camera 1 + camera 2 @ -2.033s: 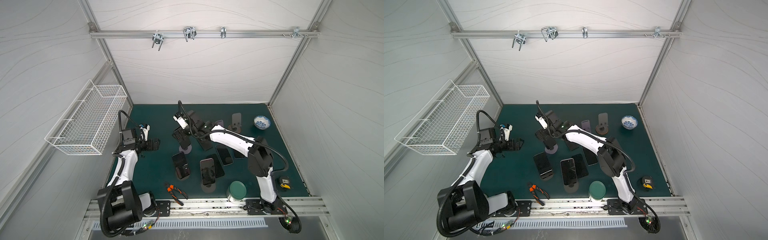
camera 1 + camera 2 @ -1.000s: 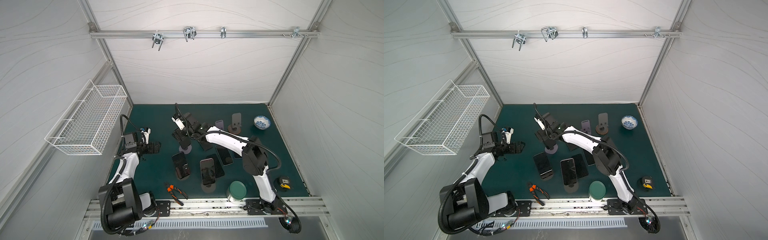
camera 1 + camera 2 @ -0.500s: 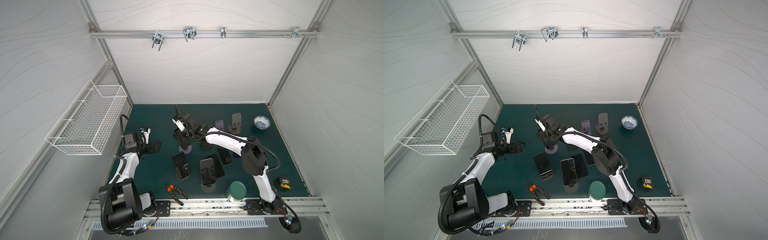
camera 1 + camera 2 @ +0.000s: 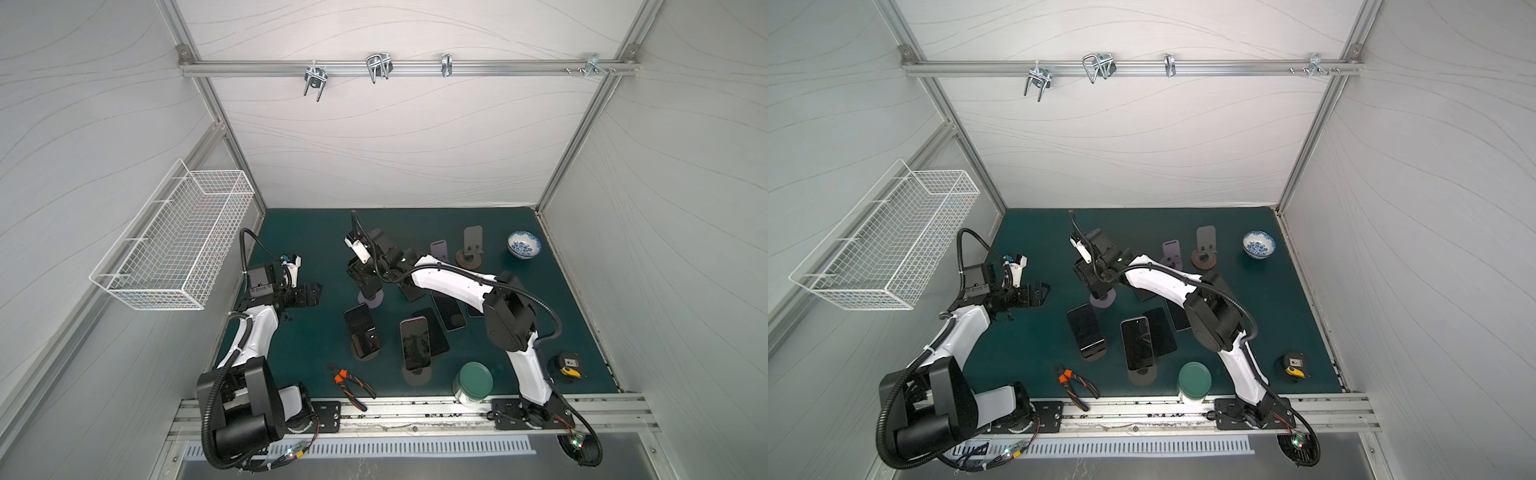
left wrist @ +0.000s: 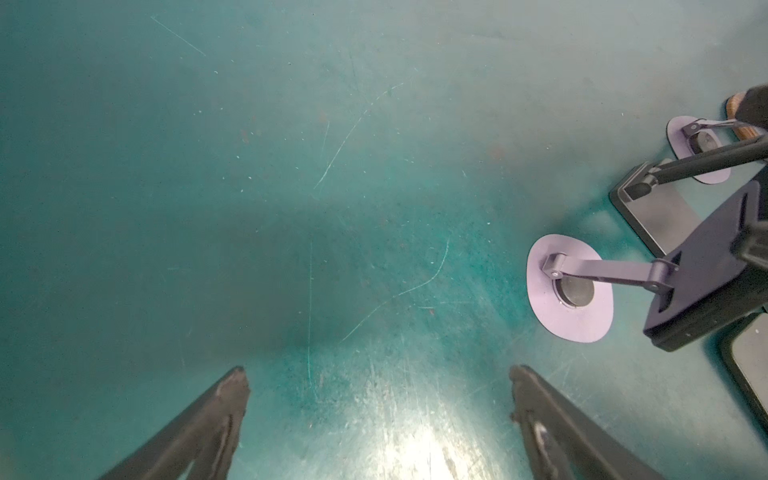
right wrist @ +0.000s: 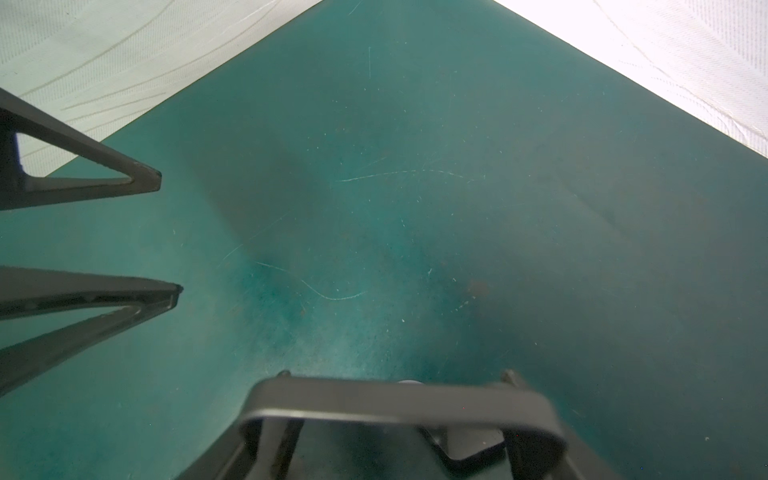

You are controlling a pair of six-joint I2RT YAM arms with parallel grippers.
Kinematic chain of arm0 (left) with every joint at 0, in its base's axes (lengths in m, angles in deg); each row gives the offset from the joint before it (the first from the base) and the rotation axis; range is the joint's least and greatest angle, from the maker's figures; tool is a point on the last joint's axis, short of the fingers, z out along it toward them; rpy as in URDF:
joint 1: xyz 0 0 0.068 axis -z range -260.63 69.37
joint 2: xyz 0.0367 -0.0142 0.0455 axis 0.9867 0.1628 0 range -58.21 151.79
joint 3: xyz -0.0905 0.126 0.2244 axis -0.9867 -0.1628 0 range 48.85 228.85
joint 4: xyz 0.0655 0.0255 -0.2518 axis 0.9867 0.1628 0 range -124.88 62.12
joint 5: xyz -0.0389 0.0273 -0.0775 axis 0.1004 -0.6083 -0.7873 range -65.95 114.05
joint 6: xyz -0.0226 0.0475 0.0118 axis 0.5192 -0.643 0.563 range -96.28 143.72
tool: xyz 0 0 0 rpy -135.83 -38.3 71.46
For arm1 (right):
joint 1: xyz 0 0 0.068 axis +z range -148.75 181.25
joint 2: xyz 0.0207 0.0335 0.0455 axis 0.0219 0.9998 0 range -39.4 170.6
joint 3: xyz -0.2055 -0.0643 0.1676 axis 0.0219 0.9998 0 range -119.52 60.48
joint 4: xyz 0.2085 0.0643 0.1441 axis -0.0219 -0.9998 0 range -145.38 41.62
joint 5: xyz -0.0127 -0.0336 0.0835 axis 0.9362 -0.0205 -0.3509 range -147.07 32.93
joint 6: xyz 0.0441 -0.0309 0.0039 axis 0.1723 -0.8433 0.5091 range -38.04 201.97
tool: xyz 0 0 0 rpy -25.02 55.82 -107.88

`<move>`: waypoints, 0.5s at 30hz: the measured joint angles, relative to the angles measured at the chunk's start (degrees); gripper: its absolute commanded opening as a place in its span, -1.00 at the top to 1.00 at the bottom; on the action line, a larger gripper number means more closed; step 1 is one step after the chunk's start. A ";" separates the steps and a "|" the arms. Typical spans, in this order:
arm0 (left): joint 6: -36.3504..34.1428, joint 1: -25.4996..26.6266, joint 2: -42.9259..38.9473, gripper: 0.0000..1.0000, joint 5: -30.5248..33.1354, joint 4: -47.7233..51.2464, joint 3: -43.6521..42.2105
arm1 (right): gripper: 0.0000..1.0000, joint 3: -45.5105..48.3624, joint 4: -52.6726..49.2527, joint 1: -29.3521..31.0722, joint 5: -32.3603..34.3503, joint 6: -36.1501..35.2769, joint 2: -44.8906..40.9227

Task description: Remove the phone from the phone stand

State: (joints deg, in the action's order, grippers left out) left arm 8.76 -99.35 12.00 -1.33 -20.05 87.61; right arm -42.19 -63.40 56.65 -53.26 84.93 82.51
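Right gripper (image 6: 397,373) clamps phone (image 6: 399,405) on phone stand (image 5: 569,291); left gripper (image 5: 378,374) spread.

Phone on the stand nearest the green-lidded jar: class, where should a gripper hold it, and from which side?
Pinch the phone across its long edges near its raised top end, from above; its lower end rests on the stand, screen tilted upward.

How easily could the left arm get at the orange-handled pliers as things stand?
Probably yes. The left gripper has open, empty fingers, and only bare mat lies between it and the pliers, which sit near that arm's base.
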 measured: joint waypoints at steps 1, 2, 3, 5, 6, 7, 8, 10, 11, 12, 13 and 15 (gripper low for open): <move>-0.04 0.00 0.00 -0.99 0.00 0.00 0.00 | -0.21 0.00 -0.02 0.00 -0.07 -0.04 -0.02; -0.04 0.00 0.00 -0.99 0.00 0.02 0.00 | -0.20 0.00 -0.07 -0.02 -0.15 -0.09 -0.04; -0.04 0.00 0.00 -0.99 0.00 -0.02 0.00 | -0.20 0.00 -0.15 -0.02 -0.24 -0.13 -0.11; -0.04 0.00 0.00 -0.99 0.00 -0.09 0.00 | -0.19 0.00 -0.59 -0.02 -0.31 -0.31 -0.35; -0.07 0.00 0.00 -0.99 0.00 -0.13 0.00 | -0.19 0.00 -0.90 -0.02 -0.39 -0.42 -0.57; -0.07 0.00 0.00 -0.99 0.00 -0.15 0.00 | -0.18 0.04 -1.09 -0.02 -0.46 -0.46 -0.85; -0.04 0.00 0.00 -0.99 0.00 -0.15 0.00 | -0.18 0.11 -1.20 -0.02 -0.66 -0.50 -1.25; -0.04 0.00 0.00 -0.99 0.00 -0.20 0.00 | -0.17 0.26 -1.55 -0.02 -0.92 -0.79 -2.23; -0.04 0.00 -0.02 -0.99 0.00 -0.20 0.00 | -0.17 0.26 -1.70 -0.02 -1.05 -0.90 -2.75; -0.07 0.00 -0.02 -0.99 0.00 -0.20 0.00 | -0.16 0.26 -1.77 -0.02 -1.07 -0.96 -3.26; -0.07 0.00 -0.02 -0.99 0.00 -0.20 0.00 | -0.16 0.26 -1.81 -0.02 -1.09 -1.01 -3.72; -0.07 0.00 -0.04 -0.99 0.00 -0.20 0.00 | -0.16 0.26 -1.88 -0.02 -1.20 -1.05 -4.76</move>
State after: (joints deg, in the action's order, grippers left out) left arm 8.70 -99.35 11.96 -1.33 -20.25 87.61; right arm -41.93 -65.28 56.63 -54.46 83.88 77.74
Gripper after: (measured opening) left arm 0.995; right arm 0.747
